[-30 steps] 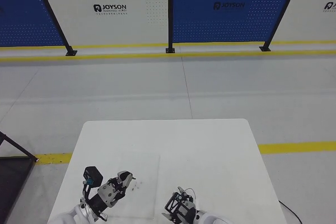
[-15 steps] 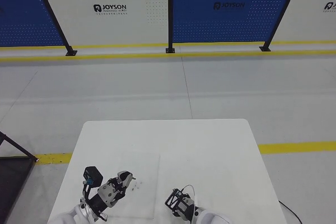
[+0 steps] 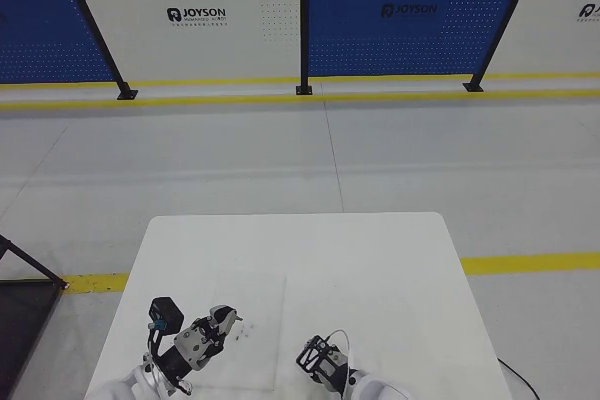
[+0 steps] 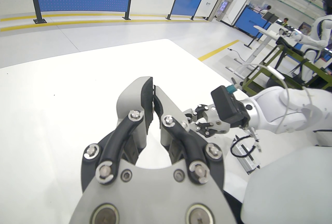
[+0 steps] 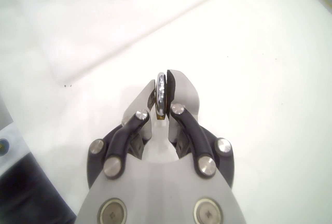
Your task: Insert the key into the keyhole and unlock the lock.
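Right gripper clamps the lock by its shiny shackle above the table's near edge. Left gripper, pads pressed together, sits towards the near-left corner.

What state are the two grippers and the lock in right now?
left gripper: fingers shut, tips together, nothing discernible between them.
right gripper: fingers shut on the lock.
lock: gripped by its chrome shackle; locked or unlocked cannot be told.
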Robot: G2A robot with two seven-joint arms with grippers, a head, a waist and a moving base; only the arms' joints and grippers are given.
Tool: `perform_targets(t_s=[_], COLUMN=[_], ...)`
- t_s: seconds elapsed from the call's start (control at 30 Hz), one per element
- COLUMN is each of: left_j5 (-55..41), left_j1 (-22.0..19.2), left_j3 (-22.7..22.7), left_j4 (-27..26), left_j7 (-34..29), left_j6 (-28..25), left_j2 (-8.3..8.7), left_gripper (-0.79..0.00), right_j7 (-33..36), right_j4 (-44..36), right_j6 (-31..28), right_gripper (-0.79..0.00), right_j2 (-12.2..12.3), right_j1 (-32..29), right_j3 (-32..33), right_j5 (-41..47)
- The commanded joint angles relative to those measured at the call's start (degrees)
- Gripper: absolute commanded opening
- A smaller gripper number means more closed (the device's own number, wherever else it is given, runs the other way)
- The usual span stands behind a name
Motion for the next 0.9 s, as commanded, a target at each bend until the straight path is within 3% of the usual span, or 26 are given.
perform_targets(t_s=[0.0, 0.1, 0.27, 0.47, 0.63, 0.87], left_j5=[0.0, 2.1, 2.9, -1.7, -9.6, -20.5], left_j1=[0.0, -0.8, -0.9, -2.0, -3.7, -5.9], left_j3=[0.0, -0.2, 2.3, 4.9, 6.9, 9.5], left_j4=[0.0, -0.5, -0.1, 1.4, 3.4, 5.3], left_j7=[0.0, 1.6, 3.9, 5.7, 3.1, 0.1], left_j6=[0.0, 5.4, 6.2, 4.6, 1.2, -0.5], left_j2=[0.0, -0.23, -0.51, -0.78, -0.83, -1.0], left_gripper=[-0.785, -0.785, -0.785, -0.785, -0.785, -0.785], right_j7=[-0.7, -3.3, -9.9, -16.8, -22.6, -24.6], right_j4=[-0.6, -2.5, -6.0, -7.6, -7.3, -3.6], right_j6=[0.1, -0.5, -2.9, -11.0, -17.8, -30.0], right_gripper=[-0.785, -0.785, -0.785, -0.785, -0.785, -0.785], right_j2=[0.1, 0.4, 1.0, 1.6, 1.8, 1.9], right_j1=[-0.1, -0.9, -3.2, -4.3, -4.2, -1.5], right_j3=[0.9, 2.7, 6.2, 10.2, 12.6, 13.9], right_j5=[1.1, 3.9, 11.1, 23.4, 33.4, 46.3])
